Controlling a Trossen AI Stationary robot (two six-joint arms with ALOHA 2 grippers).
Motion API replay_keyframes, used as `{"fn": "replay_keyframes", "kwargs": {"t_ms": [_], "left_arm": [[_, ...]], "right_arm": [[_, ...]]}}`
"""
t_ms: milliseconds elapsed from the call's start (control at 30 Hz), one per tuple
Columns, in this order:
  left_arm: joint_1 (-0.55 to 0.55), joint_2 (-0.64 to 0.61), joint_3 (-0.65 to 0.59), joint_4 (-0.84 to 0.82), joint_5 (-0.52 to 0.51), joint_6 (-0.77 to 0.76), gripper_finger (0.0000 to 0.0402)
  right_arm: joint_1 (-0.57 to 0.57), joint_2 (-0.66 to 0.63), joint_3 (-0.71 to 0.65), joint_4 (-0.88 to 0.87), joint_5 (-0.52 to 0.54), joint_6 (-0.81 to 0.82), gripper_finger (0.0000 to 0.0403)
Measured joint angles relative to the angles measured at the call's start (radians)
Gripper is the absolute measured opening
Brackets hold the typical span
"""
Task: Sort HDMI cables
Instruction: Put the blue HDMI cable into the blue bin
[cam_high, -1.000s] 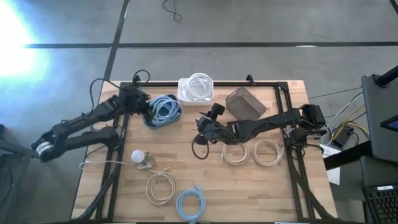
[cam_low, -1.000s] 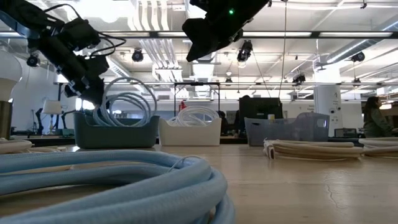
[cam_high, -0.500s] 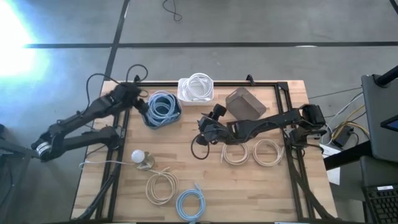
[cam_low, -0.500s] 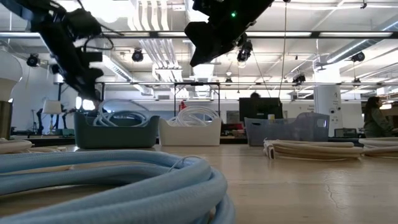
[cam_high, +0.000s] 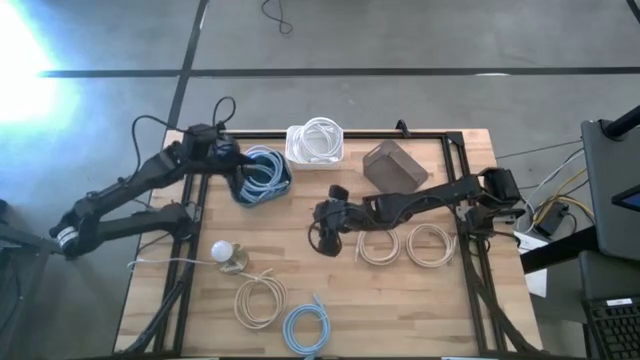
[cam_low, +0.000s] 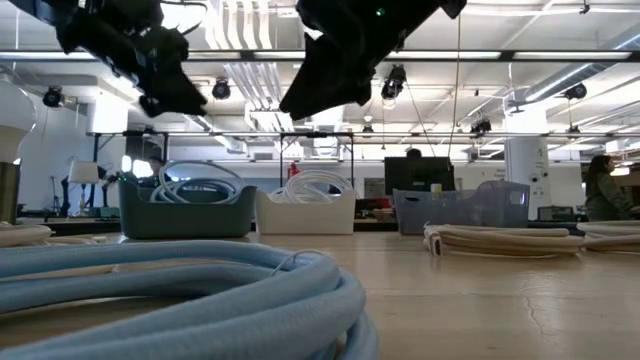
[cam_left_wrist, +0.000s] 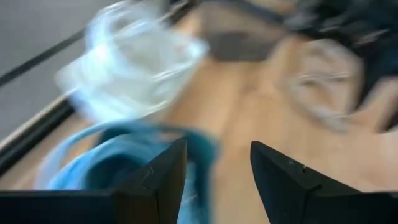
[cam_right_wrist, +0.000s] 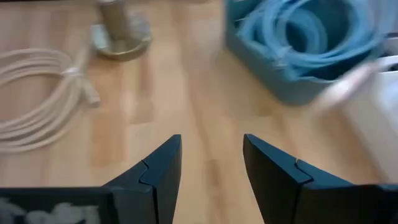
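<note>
My left gripper (cam_high: 228, 158) (cam_left_wrist: 214, 149) is open and empty, up in the air at the far-left rim of the teal bin (cam_high: 243, 192), which holds light blue cable coils (cam_high: 262, 173) (cam_left_wrist: 112, 168). My right gripper (cam_high: 322, 222) (cam_right_wrist: 211, 146) is open and empty above bare table near the middle. White coils (cam_high: 318, 138) fill the white bin. On the table lie two beige coils (cam_high: 378, 245) (cam_high: 430, 243) at the right, one beige coil (cam_high: 260, 298) (cam_right_wrist: 37, 93) and a light blue coil (cam_high: 305, 327) (cam_low: 170, 290) at the near edge.
An empty grey bin (cam_high: 393, 165) stands right of the white bin (cam_high: 300, 155) along the far edge. A round white bulb-like object on a base (cam_high: 224, 254) (cam_right_wrist: 121, 31) with a thin loose cord sits at the left. A black frame (cam_high: 455, 150) rims the table.
My left gripper has risen from the teal bin and drawn back toward the table's far-left corner. The light blue coil that stood up at its fingers has dropped lower into the bin. My right gripper has moved toward the near edge and slightly left, tipping downward.
</note>
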Motion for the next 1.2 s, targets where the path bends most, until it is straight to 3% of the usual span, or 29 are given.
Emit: {"fn": "replay_keyframes", "kwargs": {"t_ms": [100, 367, 867, 1033, 1200], "left_arm": [[-0.020, 0.001, -0.053, 0.120, 0.103, -0.016, 0.0181], [-0.077, 0.002, -0.173, 0.295, 0.114, -0.081, 0.0181], [-0.280, 0.001, -0.234, 0.506, 0.114, -0.169, 0.0176], [-0.391, 0.000, -0.208, 0.541, 0.114, -0.180, 0.0175], [-0.529, -0.001, -0.187, 0.542, 0.115, -0.102, 0.0169]], "right_arm": [[0.011, 0.017, 0.000, 0.004, -0.074, 0.039, 0.0169], [0.046, 0.089, 0.000, 0.020, -0.235, 0.186, 0.0169], [0.155, 0.121, 0.093, 0.059, -0.254, 0.246, 0.0169], [0.182, 0.238, 0.177, 0.044, -0.264, 0.316, 0.0169], [0.218, 0.366, 0.328, -0.080, -0.341, 0.262, 0.0168]]}}
